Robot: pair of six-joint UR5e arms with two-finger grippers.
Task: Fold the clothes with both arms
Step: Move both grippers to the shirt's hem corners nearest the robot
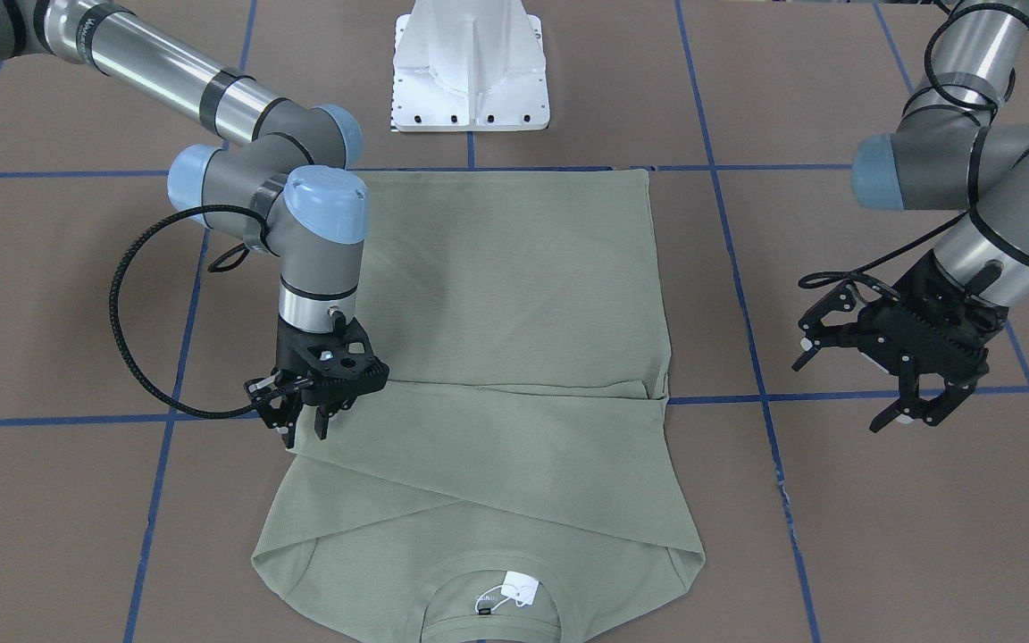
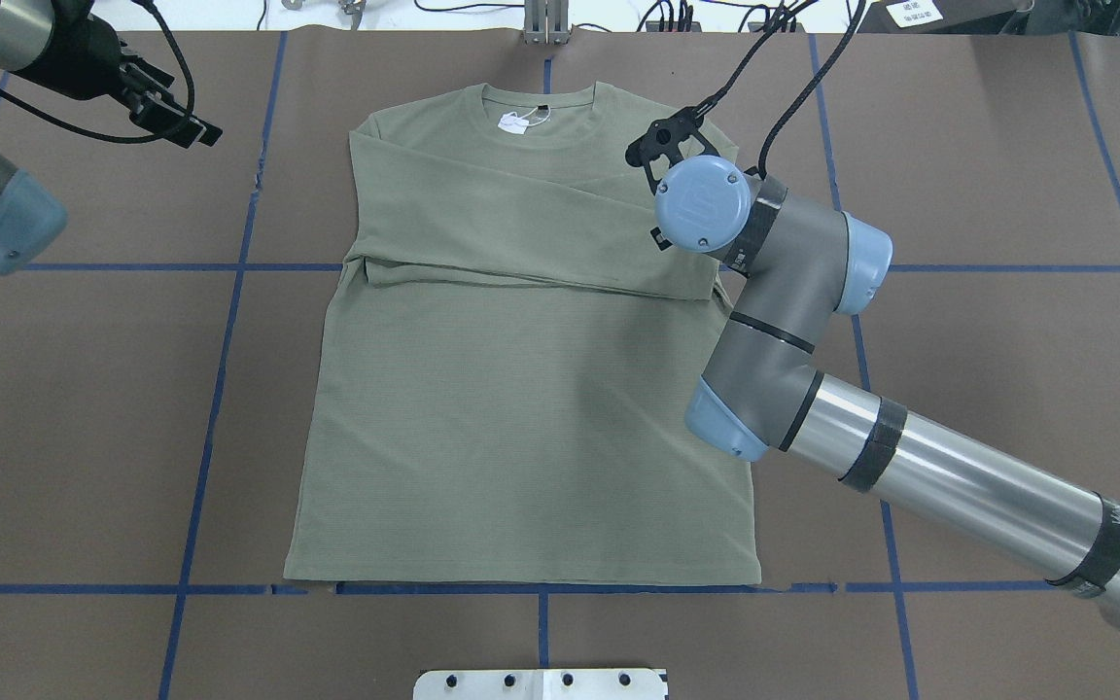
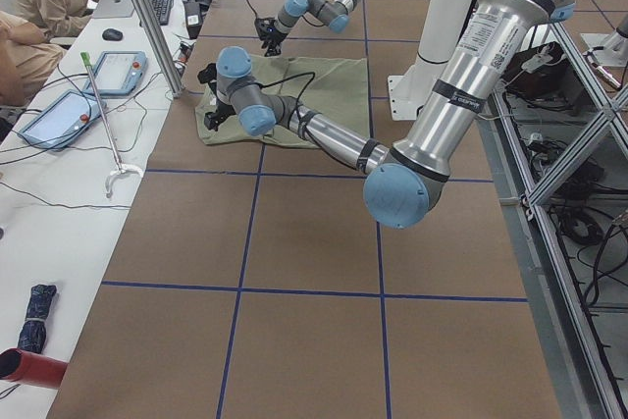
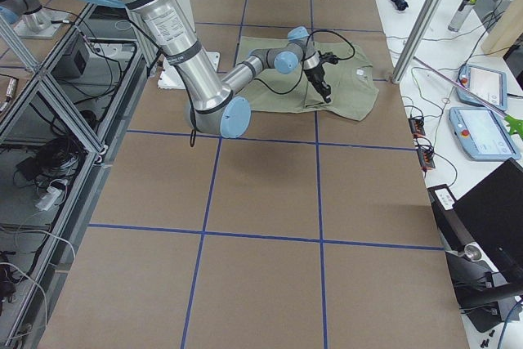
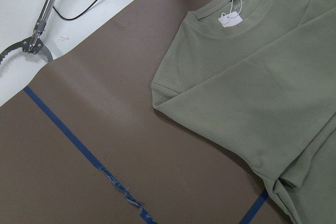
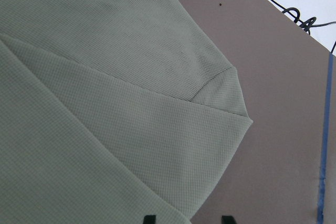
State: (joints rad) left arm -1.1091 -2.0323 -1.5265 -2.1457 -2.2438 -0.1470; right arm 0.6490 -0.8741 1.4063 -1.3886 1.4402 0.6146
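Your shirt (image 1: 514, 295) lies flat on the counter (image 1: 881, 554), hem towards the robot's base and collar away from it, with the white tag (image 1: 522, 589) showing inside the neck. Both sleeves are laid across the chest, one over the other, so the garment reads as a long rectangle.

The right claw (image 1: 307, 427) points down at the shirt's edge on its own side, right where the crossed sleeves reach the side seam. In the right wrist view its fingertips (image 6: 149, 217) stand apart with the cloth's edge running below the gap and nothing pinched between them. You can treat it as released, though whether the tips touch the fabric is hard to say.

The left claw (image 1: 921, 406) hangs well apart from the shirt over bare counter, jaws spread and holding nothing.

By my reading, the sleeve-tucking step is done or just finishing, and the body fold comes next. That calls for both arms at once. You would lift the right claw clear without dragging the top sleeve, and bring the left claw in from its far position. Each should then take a matching point (the hem corners look the natural choice) so the cloth travels evenly. An uneven pull would likely shift the loose sleeves, since nothing pins them.
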